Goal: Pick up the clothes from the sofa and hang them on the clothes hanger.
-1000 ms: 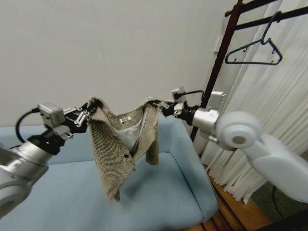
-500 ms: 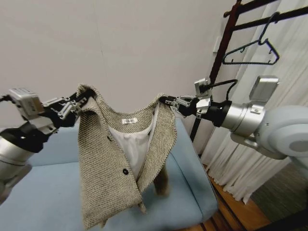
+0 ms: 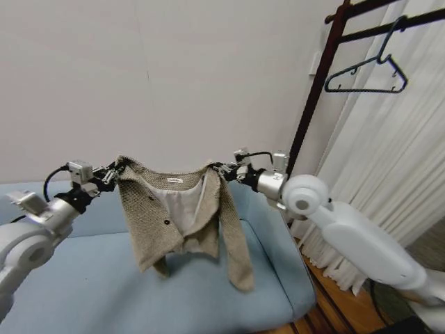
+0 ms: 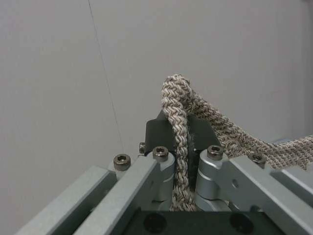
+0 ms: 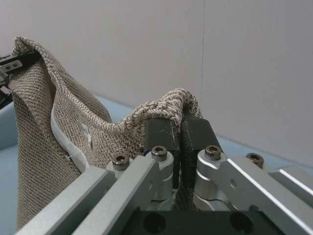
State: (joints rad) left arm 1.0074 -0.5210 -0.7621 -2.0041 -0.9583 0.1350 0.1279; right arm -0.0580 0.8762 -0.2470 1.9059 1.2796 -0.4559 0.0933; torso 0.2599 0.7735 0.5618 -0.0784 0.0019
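Over the sofa, left gripper and right gripper pinched tight on the jacket, now farther out, wider

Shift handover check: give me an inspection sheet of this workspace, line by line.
Surface: blue sofa; the jacket hangs in front of it, and whether they touch cannot be told.
Job's things: tweed jacket held spread by both shoulders, front open, lining showing; black hanger bare on the dark rack.
Clutter: nothing seen.
Grippers: left gripper shut on one shoulder of the jacket; right gripper shut on the other.
Cables: black cable looped at the left wrist; second cable over the right wrist.
Surroundings: pale wall, white curtain, wooden floor.
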